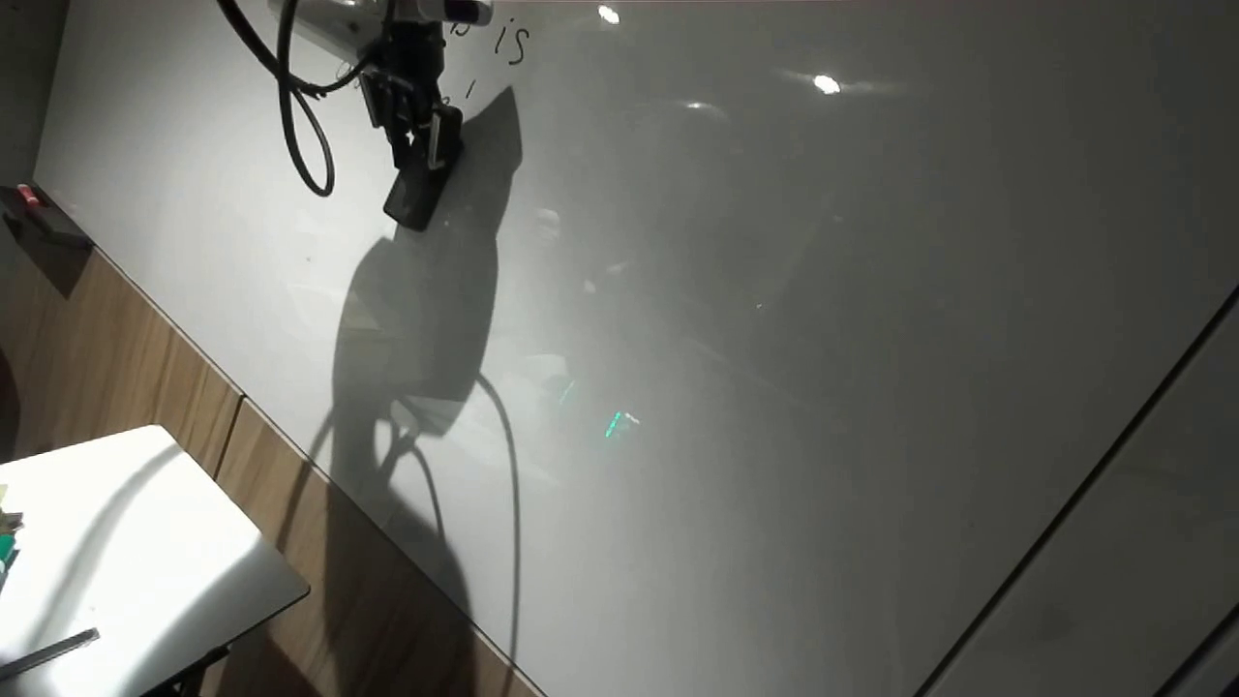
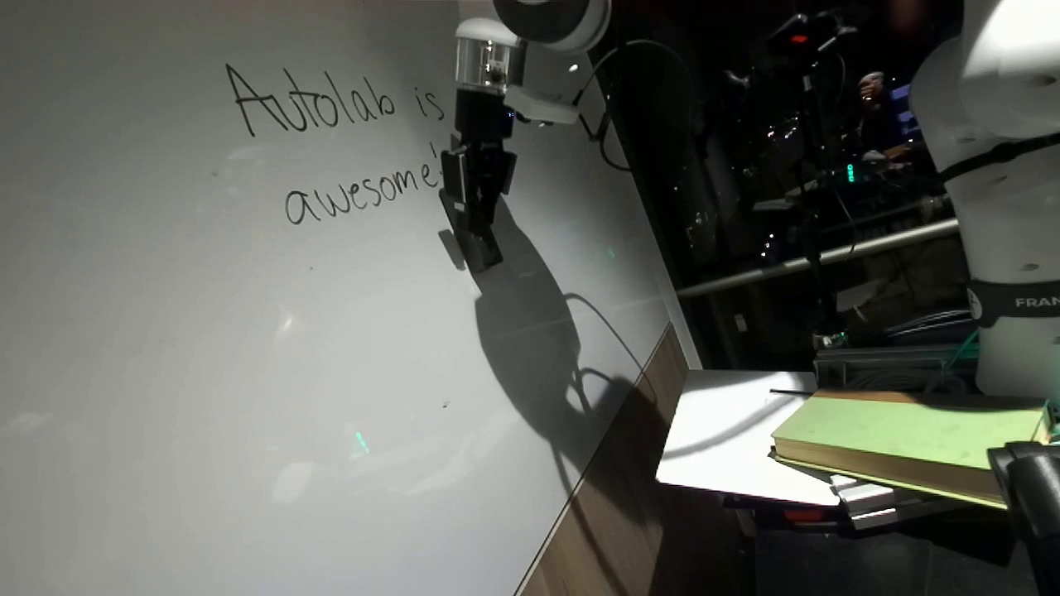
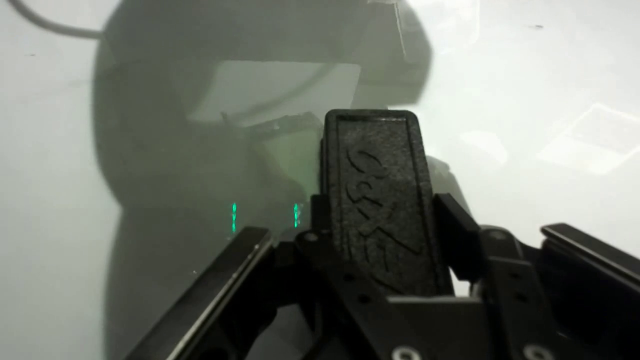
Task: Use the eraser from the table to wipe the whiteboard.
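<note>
Black, hinged fingers of a robot's gripper (image 3: pixel 384 220) fill the foreground of the wrist view, the jaws clamped on both long sides of a dark grey-black oblong eraser (image 3: pixel 377 150) whose end juts beyond the fingertips. Lettering along the eraser's face appears to read "EXPO," though the strokes are hard to make out. Behind the jaws spreads a very large, glossy, pale grey-white whiteboard (image 1: pixel 774 290); whether the eraser touches it cannot be told. Just beside the jaws in an exterior view, thin black handwriting (image 2: pixel 335 103) reads "Autolab is" above "awesome," with the mark after the last word partly hidden by the gripper. Below the jaws, a broad grey shadow (image 1: pixel 426 310) falls across the board and onto brown wood-grain panelling (image 1: pixel 126 358) along its edge. Lower and well apart from the jaws, in both exterior views, shows the corner of a flat white tabletop (image 2: pixel 729 422), with a thick, pale-green-covered book (image 2: pixel 903 430) at the end farther from the gripper. Farther off, a white robot arm (image 2: pixel 1014 223) wears a black band (image 2: pixel 1004 303) showing the letters "FRAN," cut off at the edge of view. Well beyond the jaws, a small green lit display (image 2: pixel 850 173) is too small to read.
</note>
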